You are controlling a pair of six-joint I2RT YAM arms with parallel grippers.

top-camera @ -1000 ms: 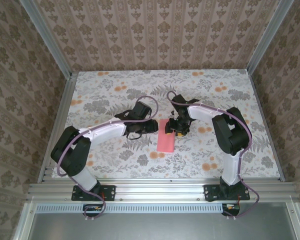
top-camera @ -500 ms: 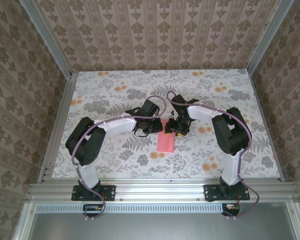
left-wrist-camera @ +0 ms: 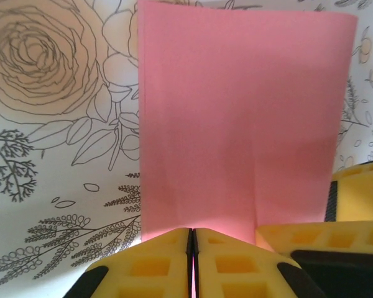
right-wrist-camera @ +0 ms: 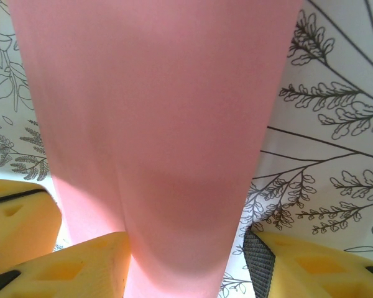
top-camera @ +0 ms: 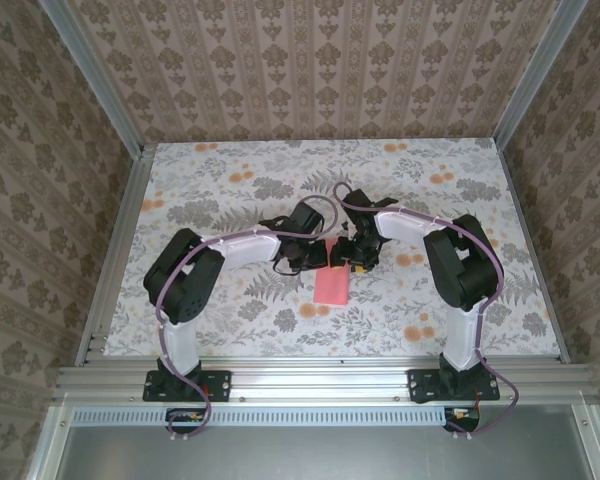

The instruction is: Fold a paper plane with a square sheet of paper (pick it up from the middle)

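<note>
Thin pink-red paper sheet point(top-camera: 332, 287), folded to an oblong, laid on the flower-printed table point(top-camera: 220, 180); its far end is hidden beneath both grippers. The left gripper point(left-wrist-camera: 193, 234) is nearly closed over the sheet. The right gripper point(right-wrist-camera: 188, 264) is set part-open astride the sheet's right edge, gripping nothing; the sheet's near end is cropped there.

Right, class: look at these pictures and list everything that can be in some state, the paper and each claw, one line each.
pink sheet: folded into a narrow rectangle, corners square, not yet a plane.
left claw: nearly shut, over the sheet's far end.
right claw: fingers apart, one on each side of the sheet's right edge; can't tell whether they squeeze it.
</note>
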